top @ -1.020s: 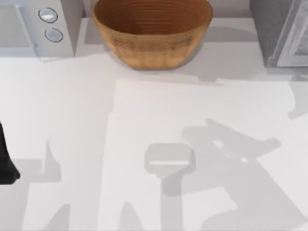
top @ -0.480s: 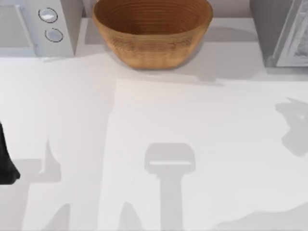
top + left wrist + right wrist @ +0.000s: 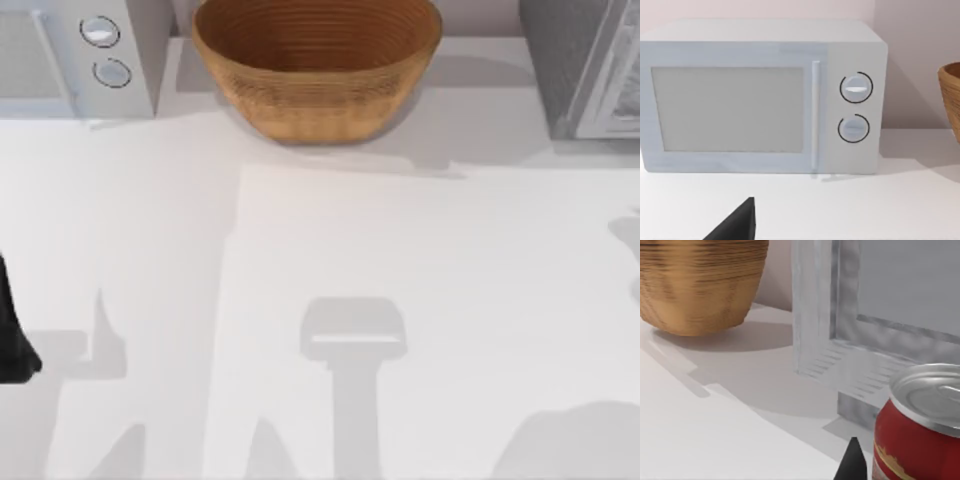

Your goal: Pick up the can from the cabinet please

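Observation:
The can [image 3: 920, 440] is red with a silver lid and pull tab, and it sits very close in the right wrist view, its base cut off by the frame. A dark tip of my right gripper [image 3: 852, 462] pokes up right beside the can. Behind them stands the grey cabinet [image 3: 865, 315], seen from above at the table's back right [image 3: 580, 70]. My left gripper [image 3: 10, 340] is parked at the table's left edge, and its dark tip [image 3: 737, 222] faces the microwave.
A white microwave [image 3: 70, 55] with two dials stands at the back left [image 3: 760, 95]. A brown woven basket [image 3: 315, 65] sits at the back middle [image 3: 700, 285]. White tabletop [image 3: 400, 250] spreads in front, crossed by arm shadows.
The right arm's shadow has slid rightward across the table and now touches only the right edge and lower right corner. The left arm has not moved.

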`<state>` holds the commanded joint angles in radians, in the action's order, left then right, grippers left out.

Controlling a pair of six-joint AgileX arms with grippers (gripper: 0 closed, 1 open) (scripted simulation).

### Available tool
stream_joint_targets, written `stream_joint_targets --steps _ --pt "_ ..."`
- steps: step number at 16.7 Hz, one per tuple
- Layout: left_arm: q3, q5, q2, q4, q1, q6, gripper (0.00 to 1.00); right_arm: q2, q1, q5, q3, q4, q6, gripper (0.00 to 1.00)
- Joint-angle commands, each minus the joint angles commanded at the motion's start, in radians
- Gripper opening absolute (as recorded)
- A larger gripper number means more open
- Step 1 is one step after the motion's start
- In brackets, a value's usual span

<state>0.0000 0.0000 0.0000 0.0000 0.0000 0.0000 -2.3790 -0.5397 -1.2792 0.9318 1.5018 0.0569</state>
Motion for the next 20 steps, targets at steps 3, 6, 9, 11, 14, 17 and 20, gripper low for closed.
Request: stream_joint_targets --steps 3,6,9,11,14,17,20 --pt "0.0 0.0 0.0 0.0 0.0 0.0 1.0 -0.003 0.009 0.005 -0.002 -0.005 0.002 0.0" --pt "0.0 0.0 0.0 0.0 0.0 0.0 1.0 -0.021 0.043 0.042 0.022 -0.014 -0.006 0.0" --pt "0.0 0.0 0.0 0.0 0.0 0.0 1.0 -0.031 0.061 0.062 0.037 -0.018 -0.011 0.0" --pt "0.0 0.0 0.0 0.0 0.0 0.0 1.0 -0.031 0.061 0.062 0.037 -0.018 -0.011 0.0" --pt "0.0 0.0 0.0 0.0 0.0 0.0 1.0 -0.031 0.061 0.062 0.037 -0.018 -0.011 0.23" --pt "0.0 0.0 0.0 0.0 0.0 0.0 1.0 -0.031 0.061 0.062 0.037 -0.018 -0.011 0.45" --pt "0.0 0.0 0.0 0.0 0.0 0.0 1.0 -0.031 0.061 0.062 0.037 -0.018 -0.011 0.68"
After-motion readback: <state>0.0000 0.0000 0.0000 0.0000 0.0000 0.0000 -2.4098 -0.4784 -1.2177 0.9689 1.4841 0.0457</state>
